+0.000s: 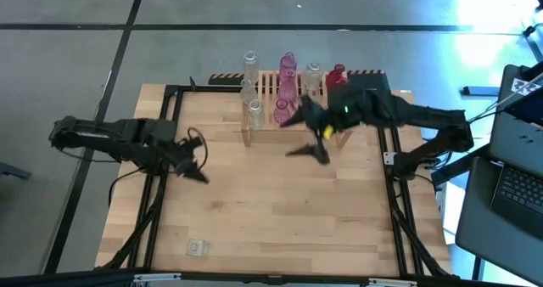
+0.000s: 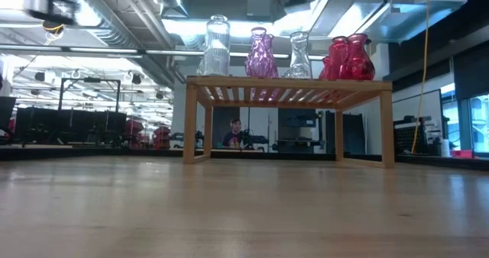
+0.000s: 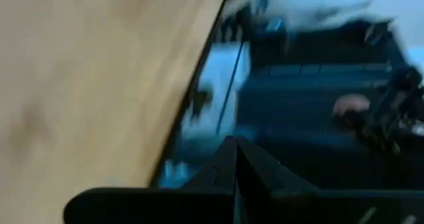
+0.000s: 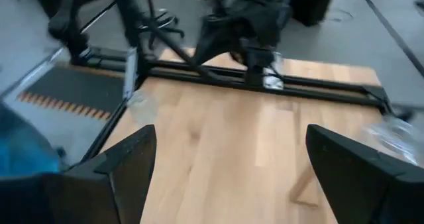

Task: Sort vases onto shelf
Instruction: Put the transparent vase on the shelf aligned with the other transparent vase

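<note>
The light-wood slatted shelf (image 1: 273,100) stands by its legs at the table's far edge. Clear vases (image 1: 249,64), pink vases (image 1: 288,64) and red vases (image 1: 338,73) stand upright on its slats. The low view shows the shelf (image 2: 289,85) carrying a clear ribbed vase (image 2: 217,46), a pink vase (image 2: 260,53), another clear vase (image 2: 299,56) and red vases (image 2: 348,57). My right gripper (image 1: 309,141) hovers just in front of the shelf, open wide (image 4: 228,164) and empty. My left gripper (image 1: 197,161) is over the table's left part, shut (image 3: 235,164) and empty.
A small clear object (image 1: 197,249) lies near the table's near edge, left of centre. A black frame (image 1: 170,100) runs around the tabletop. Bare wood (image 1: 280,211) spreads between the shelf and the near edge. A laptop (image 1: 517,194) sits off the table's right side.
</note>
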Available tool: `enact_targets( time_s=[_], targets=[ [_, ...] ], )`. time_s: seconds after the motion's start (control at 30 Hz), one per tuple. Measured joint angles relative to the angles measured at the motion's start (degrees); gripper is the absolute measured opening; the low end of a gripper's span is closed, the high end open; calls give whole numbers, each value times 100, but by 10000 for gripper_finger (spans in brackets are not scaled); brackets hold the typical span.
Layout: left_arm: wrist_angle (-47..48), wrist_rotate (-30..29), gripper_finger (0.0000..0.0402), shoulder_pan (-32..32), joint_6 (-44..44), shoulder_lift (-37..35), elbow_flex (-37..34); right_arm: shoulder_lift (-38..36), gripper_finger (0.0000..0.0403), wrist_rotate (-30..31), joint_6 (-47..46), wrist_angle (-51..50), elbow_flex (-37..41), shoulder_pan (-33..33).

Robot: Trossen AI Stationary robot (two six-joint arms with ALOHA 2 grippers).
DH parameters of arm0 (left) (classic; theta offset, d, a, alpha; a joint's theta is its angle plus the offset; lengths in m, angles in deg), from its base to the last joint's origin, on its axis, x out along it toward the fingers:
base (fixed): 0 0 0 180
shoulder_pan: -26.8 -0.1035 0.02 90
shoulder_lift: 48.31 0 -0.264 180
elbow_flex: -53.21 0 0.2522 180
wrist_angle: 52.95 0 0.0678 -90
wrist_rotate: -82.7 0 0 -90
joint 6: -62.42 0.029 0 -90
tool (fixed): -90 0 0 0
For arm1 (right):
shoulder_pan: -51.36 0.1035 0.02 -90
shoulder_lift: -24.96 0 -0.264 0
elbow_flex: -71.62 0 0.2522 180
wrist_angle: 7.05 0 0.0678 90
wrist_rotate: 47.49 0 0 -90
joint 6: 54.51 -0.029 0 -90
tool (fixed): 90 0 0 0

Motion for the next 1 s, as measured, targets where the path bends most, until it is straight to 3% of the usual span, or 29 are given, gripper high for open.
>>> enact_targets(
  time_s=[0.13,0.27,0.5,0.77,1.0],
  targets=[
    [219,-88,0,1314,-1379,208,37,0,335,591,297,-171,0,569],
    [226,-331,0,2703,-2785,847,37,0,335,1138,394,-536,2,949],
    [-247,177,0,4297,-4316,2249,37,0,335,1933,433,-1104,4,1535],
    [-2646,-554,0,4911,-5292,3638,-228,0,335,2155,449,-1360,7,1877],
    [-2609,-1490,0,4822,-4710,4350,-277,2,335,2155,465,-1397,7,1890]
  ],
)
